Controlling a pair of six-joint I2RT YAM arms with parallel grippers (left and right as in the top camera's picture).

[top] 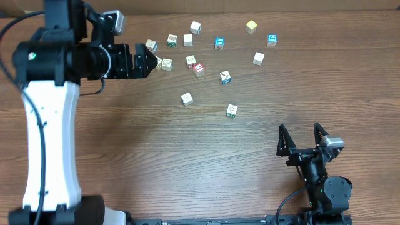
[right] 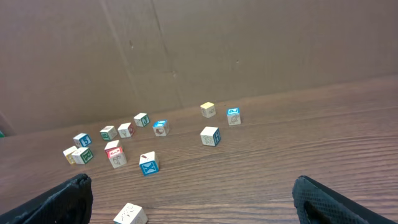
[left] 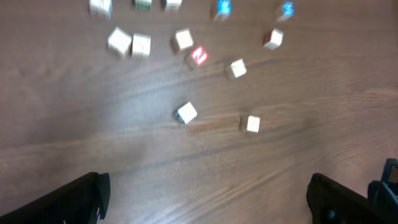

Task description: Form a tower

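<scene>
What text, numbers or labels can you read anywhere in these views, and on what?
No text reads clearly.
red-print cube: one white mark, too blurred to read.
blue-print cube: a crossed mark, too small to tell whether it is a letter.
other cubes: coloured prints, too small to read.

The cubes (top: 186,99) are pale wood (some faces colour-printed), the table (top: 187,156) matt grained wood, the right fingers (top: 283,140) matt black.

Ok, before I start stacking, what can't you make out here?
Overhead: cube at the left gripper, partly hidden under it; contact unclear. Prints too small to read.
Left wrist: blurred; top-row cubes cut by the upper edge.
Right wrist: nearest cube cut by the bottom edge.
</scene>
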